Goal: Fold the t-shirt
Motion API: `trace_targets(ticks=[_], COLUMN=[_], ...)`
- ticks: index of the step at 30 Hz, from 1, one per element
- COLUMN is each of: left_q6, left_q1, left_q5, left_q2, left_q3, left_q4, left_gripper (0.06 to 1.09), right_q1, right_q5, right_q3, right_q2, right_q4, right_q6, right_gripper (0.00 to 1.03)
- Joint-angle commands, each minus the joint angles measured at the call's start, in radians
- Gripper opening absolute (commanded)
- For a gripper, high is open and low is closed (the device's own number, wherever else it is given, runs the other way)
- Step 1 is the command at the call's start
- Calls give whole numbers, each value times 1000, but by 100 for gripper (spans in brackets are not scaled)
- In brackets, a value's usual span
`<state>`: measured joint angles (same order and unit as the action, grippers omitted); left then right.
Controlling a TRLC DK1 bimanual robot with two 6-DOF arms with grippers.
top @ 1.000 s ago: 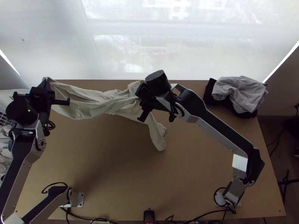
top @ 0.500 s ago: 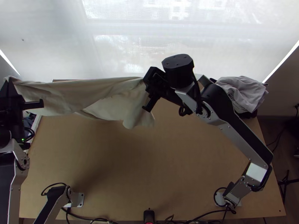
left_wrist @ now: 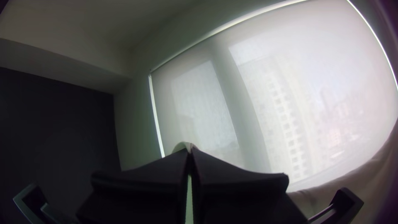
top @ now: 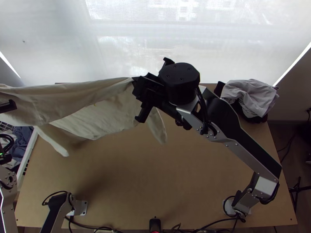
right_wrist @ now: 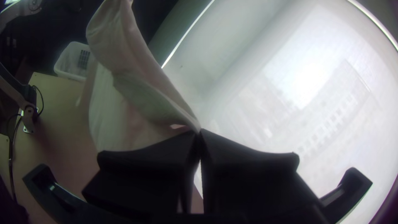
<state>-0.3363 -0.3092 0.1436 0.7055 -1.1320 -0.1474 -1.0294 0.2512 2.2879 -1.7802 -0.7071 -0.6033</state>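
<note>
- While bare brown wood stretches across the near half of the table (top: 155, 186), black cables and a small dark device (top: 154, 225) sit at its near edge between the arms' bases; laying-down room seems ample on this side of the cloth.
- Nearer than the stretched upper edge, the cream t-shirt (top: 70, 101) hangs in loose folds: one narrow tip droops at left, another flap just beside the right gripper, both toward the near side. It hangs partly bunched, not spread flat.
- Its long axis runs left to right over the table's far part, so the jaws lie at opposite ends and neither arm is plainly nearer.
- The left gripper (left_wrist: 190, 151) has its fingers together, a peak of cloth at their tips; the shirt's left end reaches past the table's left edge, beside a white basket (right_wrist: 66, 62), and likely needs bringing right before lowering.
- At the cloth's right end, near the table's far edge, the right gripper (right_wrist: 199, 131) pinches a gathered corner. Lowering straight down there could drape fabric over that edge; drawing both ends nearer looks safer.
- Farther still, the window blind (top: 128, 46) rises behind; a grey garment (top: 250, 93) lies on black cloth (top: 218, 88) at far right, well apart from the shirt.
</note>
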Motion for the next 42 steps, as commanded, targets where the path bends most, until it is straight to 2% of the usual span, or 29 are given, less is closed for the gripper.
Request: trace_targets(ticks=[1,7,11,16,23,31,42], left_q6=[2,6,63,128,143,122,120], left_q1=[-45,-70,-102,-111,-24,217,493], left_q5=[1,4,13,11,11,11,28], left_q2=[-14,-26,-11,58,238,468,766], left_q3=[-78,-98,-94,-78,-57,-49,-144], left_q4=[2,-9,-12,-43,-127,-219,-271], left_gripper=[9,9,9,9,9,9,9], right_q1=[-60,-95,-109,-107,-34,71,233], right_q5=[23,30,30,33,37,37,16], right_q3=[15,12,8,-18,-145,-331,-643], right_q2=[-15,-21,-33,-38,10,88,211], right_q4=[113,205,228,213,175,175,190], right_q6=[-43,-125,-158,-128,-53,-35,2], right_gripper=[3,3,3,3,3,3,3])
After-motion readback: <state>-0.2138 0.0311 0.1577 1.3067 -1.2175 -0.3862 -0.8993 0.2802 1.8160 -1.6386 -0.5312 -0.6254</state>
